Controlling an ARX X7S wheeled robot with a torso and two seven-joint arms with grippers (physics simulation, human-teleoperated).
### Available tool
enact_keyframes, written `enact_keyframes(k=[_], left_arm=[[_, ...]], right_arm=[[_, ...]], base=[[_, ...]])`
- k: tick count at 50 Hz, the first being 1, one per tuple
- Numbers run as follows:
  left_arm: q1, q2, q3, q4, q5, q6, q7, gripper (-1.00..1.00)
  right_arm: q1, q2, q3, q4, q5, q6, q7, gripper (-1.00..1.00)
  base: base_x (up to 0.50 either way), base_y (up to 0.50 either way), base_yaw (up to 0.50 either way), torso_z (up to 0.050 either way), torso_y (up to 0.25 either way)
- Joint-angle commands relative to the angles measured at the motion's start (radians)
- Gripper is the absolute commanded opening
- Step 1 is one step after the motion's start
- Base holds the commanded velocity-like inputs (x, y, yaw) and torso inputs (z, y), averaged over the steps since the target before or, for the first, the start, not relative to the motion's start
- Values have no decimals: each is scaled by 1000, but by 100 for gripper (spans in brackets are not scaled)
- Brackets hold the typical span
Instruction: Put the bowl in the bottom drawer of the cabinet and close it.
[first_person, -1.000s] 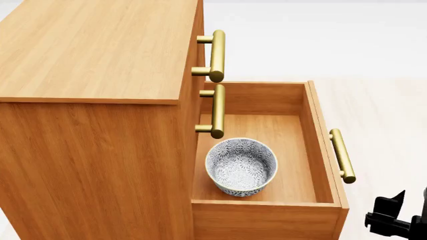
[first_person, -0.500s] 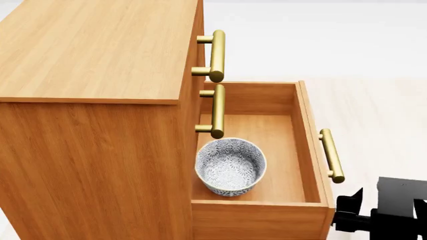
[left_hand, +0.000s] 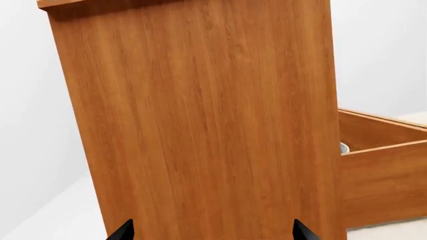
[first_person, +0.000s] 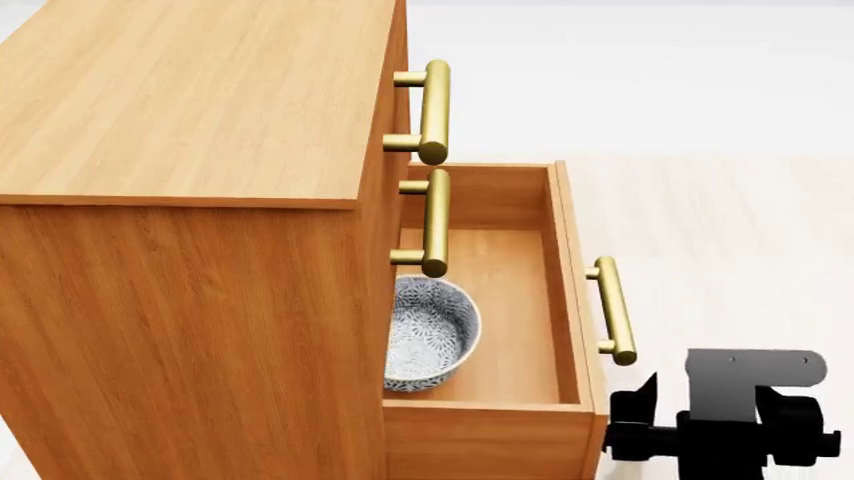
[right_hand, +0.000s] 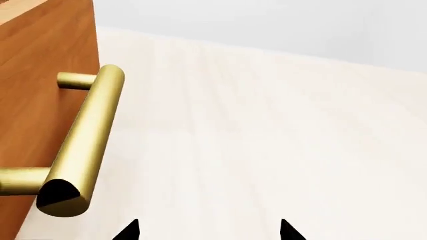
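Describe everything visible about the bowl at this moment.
The bowl is small, round and deep, white-grey with a fine blue-grey leafy pattern inside and out. It sits upright on the floor of the open bottom drawer, empty, partly hidden under the cabinet front. Neither gripper touches it. The left wrist view shows only a sliver of its rim.

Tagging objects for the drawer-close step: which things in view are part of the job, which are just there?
Job:
- bowl, sitting in the drawer
- bottom drawer, partly open, with its brass handle
- cabinet
- right gripper, beside the drawer front

Just there:
- two upper drawer handles
- pale floor
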Motion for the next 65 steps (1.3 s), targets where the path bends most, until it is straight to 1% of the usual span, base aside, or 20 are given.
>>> enact_keyframes(k=[1,17,24,47,65], left_arm=[[3,-1,-8,-13,-20,48,-35,100],[2,-16,7,-12,-20,46,-56,100],[1,-23,12,-12,-23,45,-63,100],[-4,-42,28,-14,-33,47,-86,100],[-7,-57,37,-10,-43,44,-100,100]], right_arm=[[29,-26,-6,11,20,7,-16,100],[43,-58,-27,60,17,-26,-24,100],[35,-71,-35,38,16,-15,-29,100],[68,-119,-62,147,18,-91,-33,100],[73,-147,-86,151,14,-98,-22,100]], base=[[0,0,0,0,0],[0,0,0,0,0],[0,0,0,0,0],[0,0,0,0,0],[0,0,0,0,0]])
